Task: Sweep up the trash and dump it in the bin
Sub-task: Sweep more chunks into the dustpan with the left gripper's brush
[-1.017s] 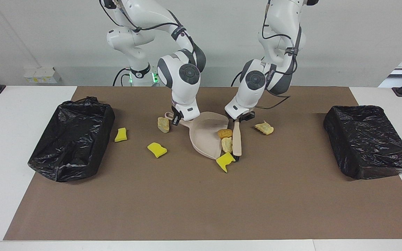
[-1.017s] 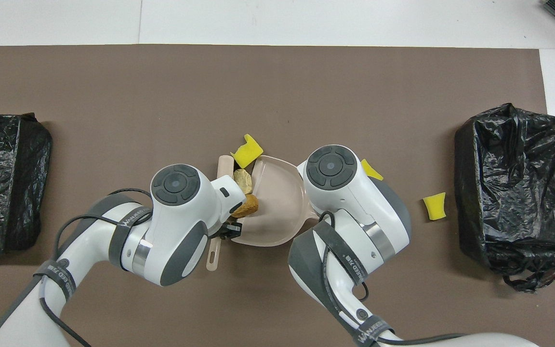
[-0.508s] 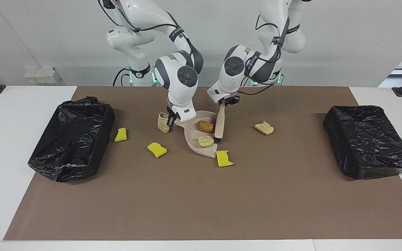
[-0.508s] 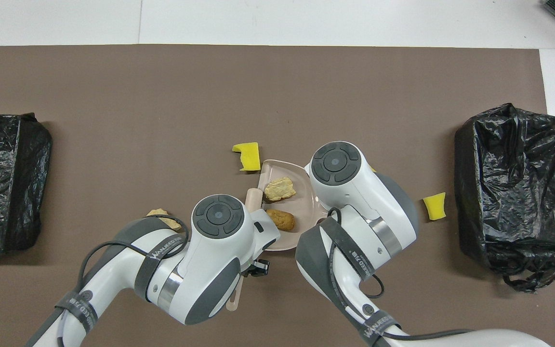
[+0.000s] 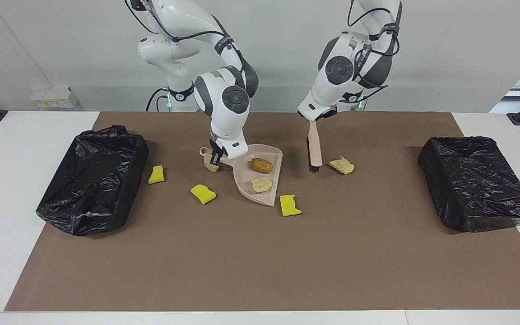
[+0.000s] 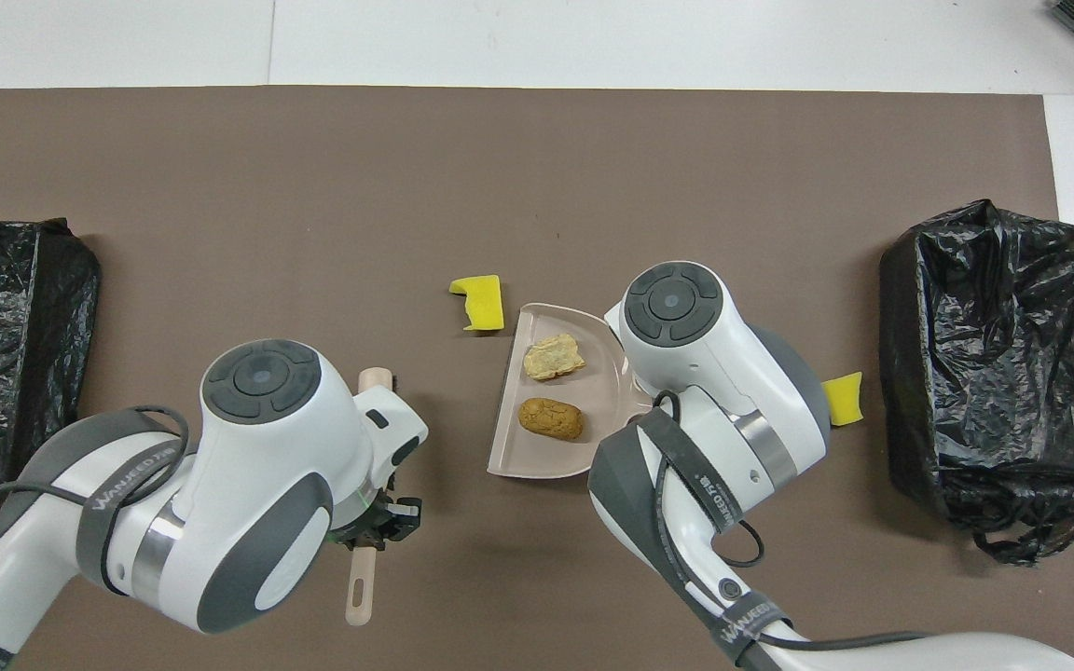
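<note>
**Mid-table: dustpan loaded with two scraps, brush raised beside a third**

Near the mat's (image 5: 260, 271) centre, right gripper (image 5: 217, 155) is clenched on the handle of the beige dustpan (image 5: 272, 187), pan resting on the mat. Two pieces of trash lie inside: a brown lump (image 5: 262, 165) nearer the robots, a pale crumbly lump (image 5: 261, 184) farther out. Yellow sponge chunk (image 5: 290, 205) sits on the mat just beside the pan's open edge. Another yellow chunk (image 5: 203, 193) lies beside the pan toward the right arm's end, and a smaller yellow piece (image 5: 156, 174) is close to the black-lined bin (image 5: 93, 180) at that end. Tan lump (image 5: 210, 163) sits by the pan handle, partly hidden by the gripper, possibly touching it.

Left gripper (image 5: 315, 121) is clamped on the brush (image 5: 315, 146), holding it roughly level, well above the mat. Beige scrap (image 5: 341, 165) lies just beside the brush tip. Second black-lined bin (image 5: 476, 183) stands at the left arm's end, well apart.
</note>
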{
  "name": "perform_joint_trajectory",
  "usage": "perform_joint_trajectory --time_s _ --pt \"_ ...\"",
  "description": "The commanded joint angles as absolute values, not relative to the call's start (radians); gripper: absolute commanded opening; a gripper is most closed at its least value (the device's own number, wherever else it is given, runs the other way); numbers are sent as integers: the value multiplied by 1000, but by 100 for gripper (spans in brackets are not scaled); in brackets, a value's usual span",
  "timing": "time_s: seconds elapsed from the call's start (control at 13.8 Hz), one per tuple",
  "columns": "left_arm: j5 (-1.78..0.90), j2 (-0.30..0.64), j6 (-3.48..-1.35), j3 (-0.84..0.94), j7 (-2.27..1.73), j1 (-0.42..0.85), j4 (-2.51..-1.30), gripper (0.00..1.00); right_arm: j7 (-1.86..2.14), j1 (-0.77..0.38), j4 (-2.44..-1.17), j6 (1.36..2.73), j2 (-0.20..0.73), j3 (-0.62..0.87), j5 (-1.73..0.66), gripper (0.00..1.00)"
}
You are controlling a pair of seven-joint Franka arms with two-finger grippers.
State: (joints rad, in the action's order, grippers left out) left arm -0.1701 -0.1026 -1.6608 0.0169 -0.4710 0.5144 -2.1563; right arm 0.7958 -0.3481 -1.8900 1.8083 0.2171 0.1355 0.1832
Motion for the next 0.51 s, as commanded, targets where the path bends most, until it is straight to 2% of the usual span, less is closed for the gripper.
perform_joint_trajectory --time_s 0.0,0.15,0.44 --pt "-144 -169 -1674 26 -529 444 -2262 0 787 -330 -1888 1825 213 144 201 0" --pt "-138 -196 -1677 26 -535 342 -2316 0 795 -325 -1872 1859 225 146 248 0" --pt "-54 -238 -1762 26 -537 262 -2411 0 943 -328 -1819 1870 271 147 339 0"
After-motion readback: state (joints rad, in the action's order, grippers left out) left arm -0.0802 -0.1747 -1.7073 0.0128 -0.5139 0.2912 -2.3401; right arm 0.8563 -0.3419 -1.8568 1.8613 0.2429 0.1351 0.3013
